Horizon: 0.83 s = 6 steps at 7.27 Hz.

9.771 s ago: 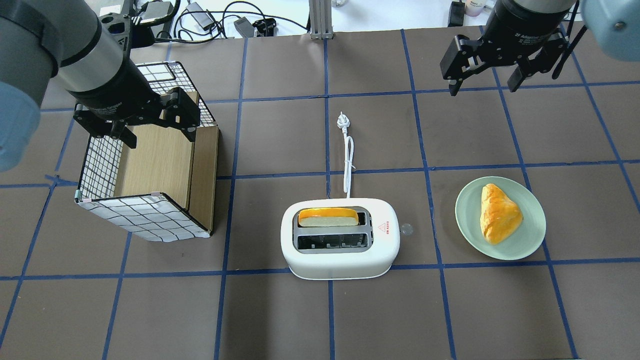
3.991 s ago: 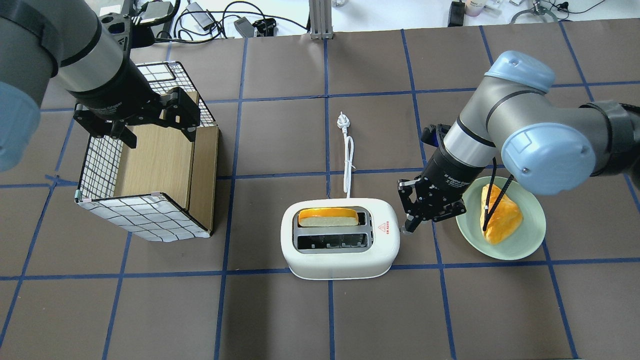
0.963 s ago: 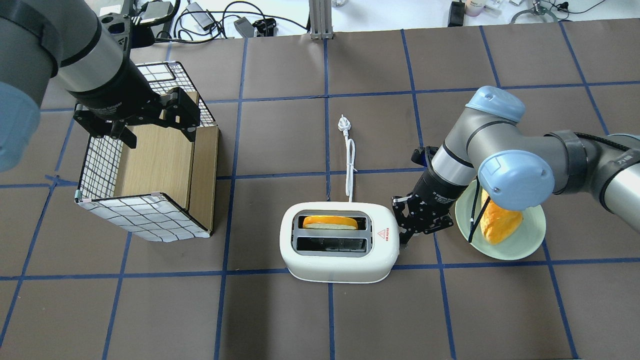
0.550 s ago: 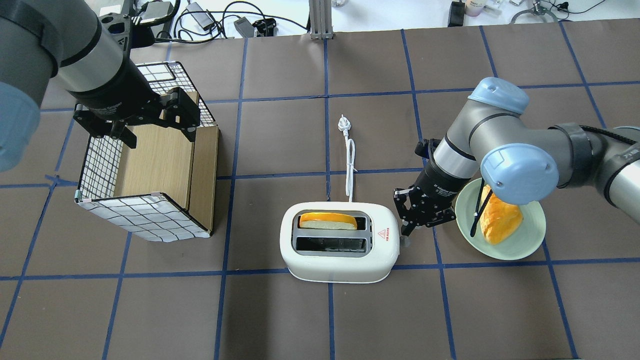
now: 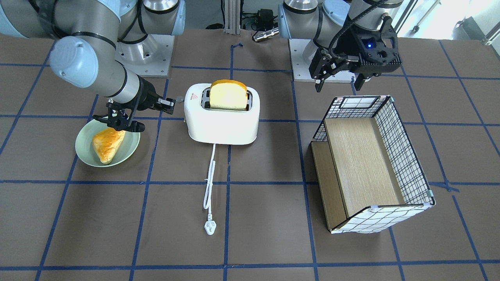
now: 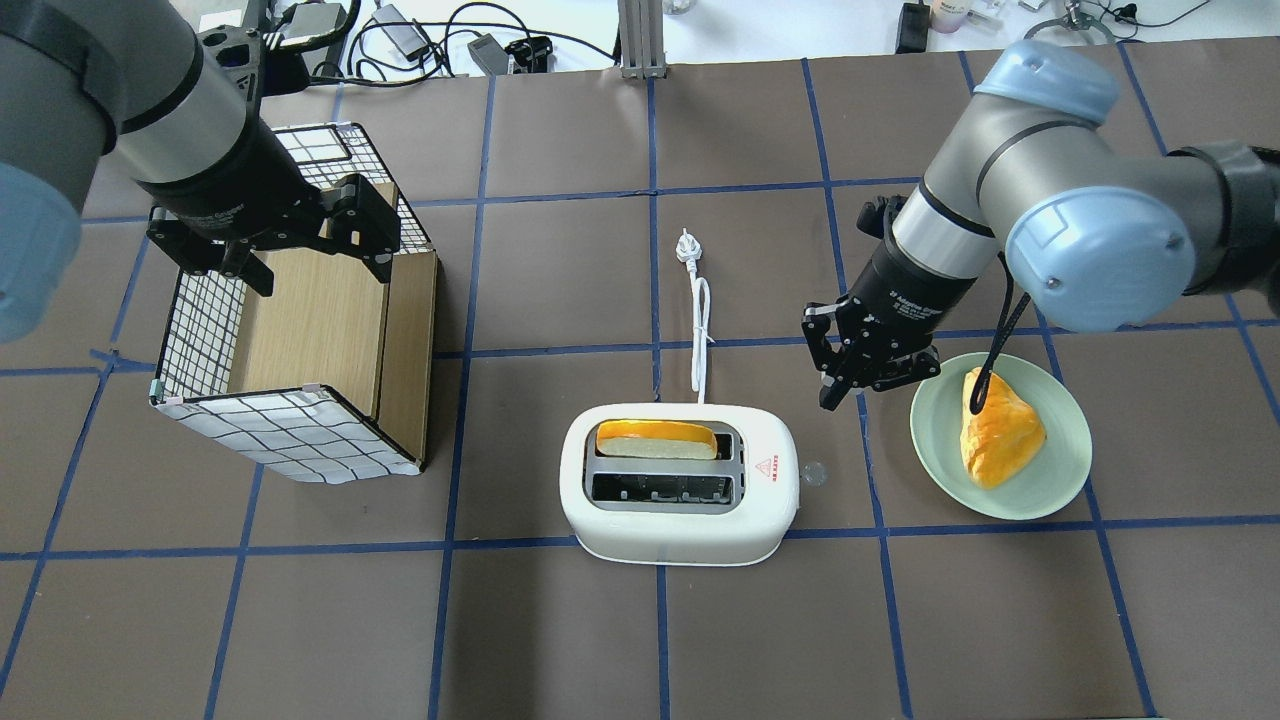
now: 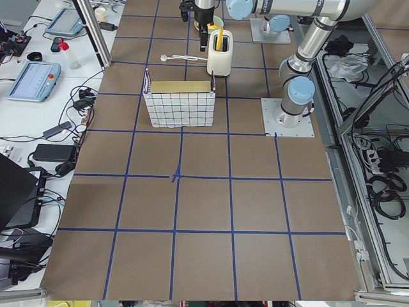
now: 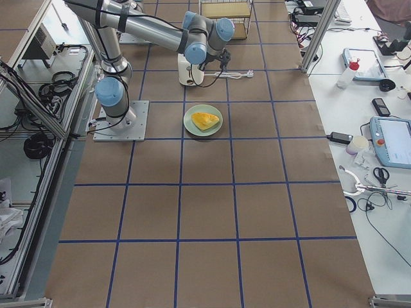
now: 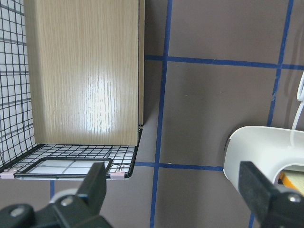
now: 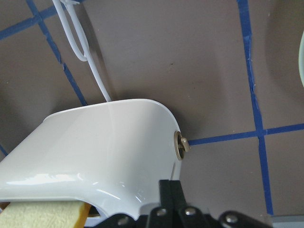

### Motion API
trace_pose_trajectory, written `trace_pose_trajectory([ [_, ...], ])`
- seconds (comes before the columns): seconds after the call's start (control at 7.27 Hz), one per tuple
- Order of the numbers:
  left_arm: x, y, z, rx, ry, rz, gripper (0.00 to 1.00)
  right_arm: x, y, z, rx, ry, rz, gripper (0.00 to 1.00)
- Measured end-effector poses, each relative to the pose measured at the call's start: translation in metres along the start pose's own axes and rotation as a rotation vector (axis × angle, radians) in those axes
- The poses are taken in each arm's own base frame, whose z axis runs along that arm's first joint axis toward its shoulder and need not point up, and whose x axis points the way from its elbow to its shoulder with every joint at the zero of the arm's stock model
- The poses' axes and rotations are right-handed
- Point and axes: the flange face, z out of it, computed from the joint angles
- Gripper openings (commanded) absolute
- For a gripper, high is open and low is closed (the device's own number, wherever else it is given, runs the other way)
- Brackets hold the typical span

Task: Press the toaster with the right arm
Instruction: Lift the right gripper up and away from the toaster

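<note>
The white toaster (image 6: 680, 505) stands mid-table with a bread slice (image 6: 657, 440) standing up out of its far slot. Its lever knob (image 6: 812, 473) sticks out on the right end and shows in the right wrist view (image 10: 180, 144). My right gripper (image 6: 830, 398) is shut and empty, hovering just beyond and above that end, not touching the toaster (image 5: 222, 117). In the front view it (image 5: 174, 102) hangs beside the toaster's end. My left gripper (image 6: 310, 262) is open and empty above the wire basket.
A green plate (image 6: 940, 470) with a pastry (image 6: 1000, 425) lies right of the toaster, under my right forearm. A wire basket with a wooden board (image 6: 300, 350) lies on its side at the left. The toaster's cord and plug (image 6: 685, 245) stretch toward the far side.
My right gripper has risen and drawn back from the toaster's lever end. The lever knob shows again and the bread slice stands higher than a second ago. The left arm has not moved.
</note>
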Motion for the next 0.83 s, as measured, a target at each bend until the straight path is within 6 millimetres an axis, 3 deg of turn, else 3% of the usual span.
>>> trace_pose_trajectory([
  [0.41, 0.000, 0.000, 0.000, -0.001, 0.000, 0.000, 1.00, -0.014, 0.008, -0.087, 0.162, 0.081, -0.030, 0.48],
  [0.55, 0.000, 0.000, 0.000, -0.001, 0.000, 0.000, 1.00, -0.017, 0.009, -0.111, 0.216, 0.111, -0.046, 0.61],
  [0.83, 0.000, 0.000, 0.000, 0.000, 0.000, 0.000, 1.00, -0.021, 0.010, -0.141, 0.299, 0.149, -0.097, 1.00],
])
